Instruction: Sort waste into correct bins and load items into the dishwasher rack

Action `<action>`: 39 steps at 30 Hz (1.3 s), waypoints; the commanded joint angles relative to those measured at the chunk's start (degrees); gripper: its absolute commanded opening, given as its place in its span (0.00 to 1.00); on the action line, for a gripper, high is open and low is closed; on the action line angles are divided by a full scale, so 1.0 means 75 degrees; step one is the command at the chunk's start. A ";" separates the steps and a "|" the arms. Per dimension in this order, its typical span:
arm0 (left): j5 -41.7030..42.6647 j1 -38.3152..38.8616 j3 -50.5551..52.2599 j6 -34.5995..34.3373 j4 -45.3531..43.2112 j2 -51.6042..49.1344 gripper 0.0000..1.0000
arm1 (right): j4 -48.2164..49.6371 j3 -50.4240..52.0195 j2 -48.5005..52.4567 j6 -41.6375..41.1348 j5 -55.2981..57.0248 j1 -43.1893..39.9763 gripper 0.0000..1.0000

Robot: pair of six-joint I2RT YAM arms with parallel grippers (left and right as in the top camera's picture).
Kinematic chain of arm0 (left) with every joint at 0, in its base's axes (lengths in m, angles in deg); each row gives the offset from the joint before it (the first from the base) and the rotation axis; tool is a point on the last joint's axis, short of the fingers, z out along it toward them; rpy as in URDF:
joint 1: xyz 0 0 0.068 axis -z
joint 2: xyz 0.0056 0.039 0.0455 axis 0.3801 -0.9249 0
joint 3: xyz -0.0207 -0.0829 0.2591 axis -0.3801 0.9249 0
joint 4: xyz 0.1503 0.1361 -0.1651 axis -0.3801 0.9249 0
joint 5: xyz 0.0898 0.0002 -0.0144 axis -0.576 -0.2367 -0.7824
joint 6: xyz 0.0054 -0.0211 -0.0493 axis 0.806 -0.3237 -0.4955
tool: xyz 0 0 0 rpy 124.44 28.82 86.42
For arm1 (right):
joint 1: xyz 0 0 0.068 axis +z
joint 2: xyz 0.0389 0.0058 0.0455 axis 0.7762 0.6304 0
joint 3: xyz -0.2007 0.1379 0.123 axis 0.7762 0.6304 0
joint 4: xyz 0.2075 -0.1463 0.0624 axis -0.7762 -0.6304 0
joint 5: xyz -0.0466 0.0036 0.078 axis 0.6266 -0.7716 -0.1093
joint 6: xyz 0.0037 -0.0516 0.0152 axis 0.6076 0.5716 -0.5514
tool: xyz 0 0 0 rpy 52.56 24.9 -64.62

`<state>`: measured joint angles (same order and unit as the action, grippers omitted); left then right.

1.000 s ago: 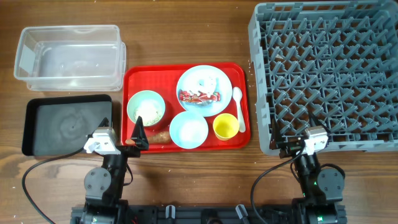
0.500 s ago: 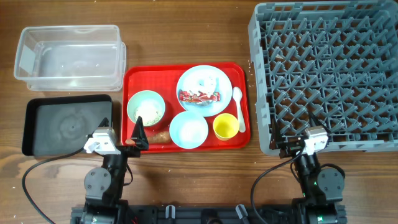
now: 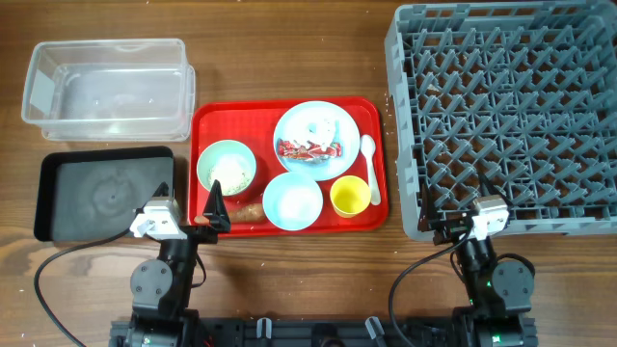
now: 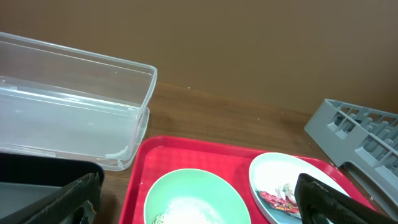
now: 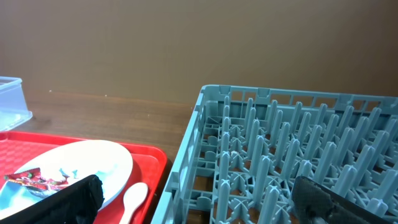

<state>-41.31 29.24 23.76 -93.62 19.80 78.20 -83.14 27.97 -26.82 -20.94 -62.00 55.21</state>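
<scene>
On a red serving tray (image 3: pixel 207 125) sit a pale blue plate (image 3: pixel 323 121) holding a red-and-white wrapper (image 3: pixel 308 148) and a white paper scrap (image 4: pixel 284 188), a green bowl (image 3: pixel 227 167) with rice-like crumbs (image 4: pixel 186 208), a small blue bowl (image 3: pixel 292 201), a yellow cup (image 3: pixel 349 197) and a white spoon (image 3: pixel 369 164). An orange carrot-like piece (image 3: pixel 249 212) lies at the tray's front edge. My left gripper (image 3: pixel 189 204) hovers open and empty just before the tray's front left corner. My right gripper (image 3: pixel 461 208) stands open and empty at the grey dishwasher rack's (image 3: pixel 506 116) near wall.
The clear plastic tub (image 3: pixel 108 87) stands at the back left, with the shallow black tray (image 3: pixel 101 193) in front of it, beside my left gripper. The rack fills the right side. Bare wood lies between the tray and the table's front edge.
</scene>
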 commanded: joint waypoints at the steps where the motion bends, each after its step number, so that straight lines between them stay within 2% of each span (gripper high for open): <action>1: -0.0015 -0.0050 0.0029 0.0087 0.0003 0.0041 1.00 | 0.0108 0.0006 -0.0020 -0.0082 0.0160 -0.0012 1.00; 6: -0.0015 -0.0050 -0.0073 0.0087 0.0055 0.0029 1.00 | -0.0090 -0.0385 0.0020 -0.0303 0.0498 -0.0012 1.00; 10: -0.0017 -0.0050 -0.0889 0.0090 0.0667 -0.0420 1.00 | -0.0533 -0.1256 0.0644 -0.0309 0.0595 -0.0012 1.00; 15: 0.0052 -0.0050 -0.3025 0.0093 0.1958 -0.2792 1.00 | -0.1562 -0.3366 0.2833 -0.0329 0.0589 -0.0012 1.00; 21: 0.0819 -0.0050 -0.5936 0.0093 0.4762 -0.5796 1.00 | -0.4092 -0.5869 0.5310 -0.0329 0.0586 -0.0012 1.00; 22: 0.0848 -0.0050 -0.6706 0.0093 0.5692 -0.6534 1.00 | -0.4768 -0.6484 0.6003 -0.0318 0.0583 -0.0012 1.00; 23: 0.0854 -0.0050 -0.6886 0.0090 0.5910 -0.6723 1.00 | -0.4908 -0.6610 0.6202 -0.0294 0.0583 -0.0012 1.00; 29: 0.1349 -0.0050 -0.6918 0.0087 0.5898 -0.6956 1.00 | -0.4963 -0.6642 0.6473 -0.0300 0.0154 -0.0012 1.00; 34: 0.1705 0.0009 -0.6918 -0.0076 0.4517 -0.7478 1.00 | -0.5135 -0.6642 0.6481 -0.0303 0.0154 -0.0012 1.00; 37: 0.1760 0.0423 -0.7192 -0.0309 0.3844 -0.8944 1.00 | -0.5161 -0.6642 0.6481 -0.0329 0.0154 -0.0012 1.00; 39: 0.1754 0.0935 -0.7941 -0.0309 0.3821 -1.0354 1.00 | -0.5170 -0.6642 0.6481 -0.0478 0.0149 -0.0012 1.00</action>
<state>-29.36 31.60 -29.20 -94.80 48.54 12.87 -121.89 -20.57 21.87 -22.92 -59.94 55.21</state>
